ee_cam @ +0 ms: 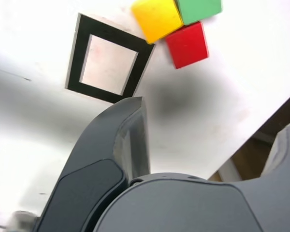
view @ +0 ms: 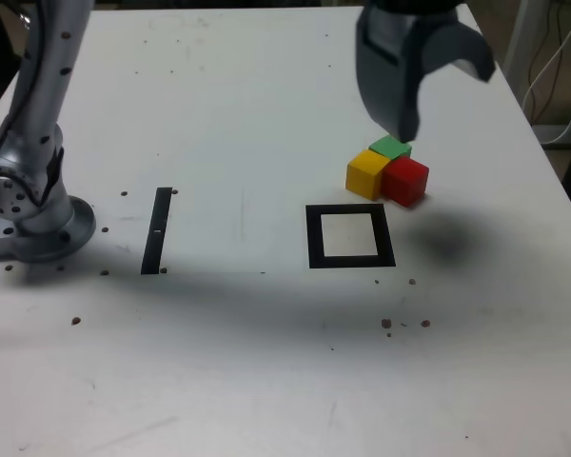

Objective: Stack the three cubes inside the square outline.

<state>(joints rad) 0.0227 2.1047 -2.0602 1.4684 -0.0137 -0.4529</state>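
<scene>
No legible writing or brand marks on anything in view. Dark grey two-fingered gripper (view: 428, 81) hangs above the cluster with jaws spread wide, nothing between them. Directly beneath its lower finger: small solid green cube (view: 391, 147), with matching yellow cube (view: 366, 173) and red cube (view: 406, 180) touching it and each other, all flat on the white table (view: 247, 114), unstacked. Thick black square outline with white centre (view: 350, 236) lies just beside the yellow cube, empty. Only the exterior view shows a thin black strip (view: 157, 230) and silver arm base (view: 33, 224); the wrist view shows the table's edge.
</scene>
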